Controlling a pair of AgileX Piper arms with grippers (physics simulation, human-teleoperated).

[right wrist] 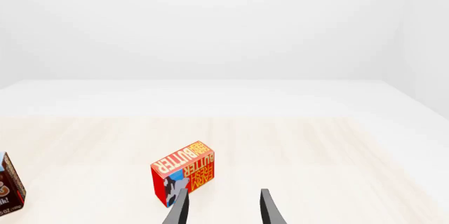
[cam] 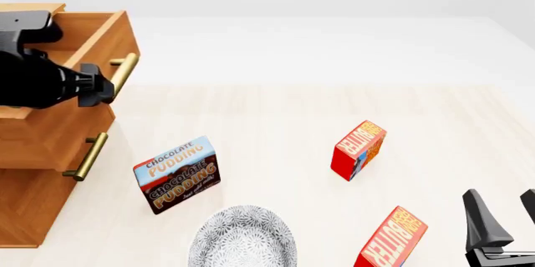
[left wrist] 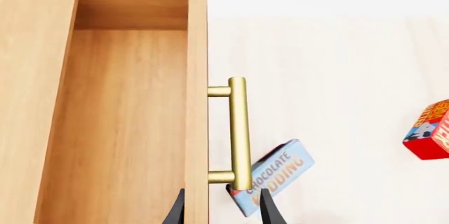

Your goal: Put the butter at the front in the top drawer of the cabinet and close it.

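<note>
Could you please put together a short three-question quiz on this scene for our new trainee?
1. True or false: the top drawer of the cabinet is pulled open.
2. How many butter boxes stand on the table?
3. Which thing stands nearest the cabinet: A) the chocolate pudding box, B) the nearer butter box, C) the farther butter box?

Key: 1. True, and it holds nothing that shows. 2. Two. 3. A.
</note>
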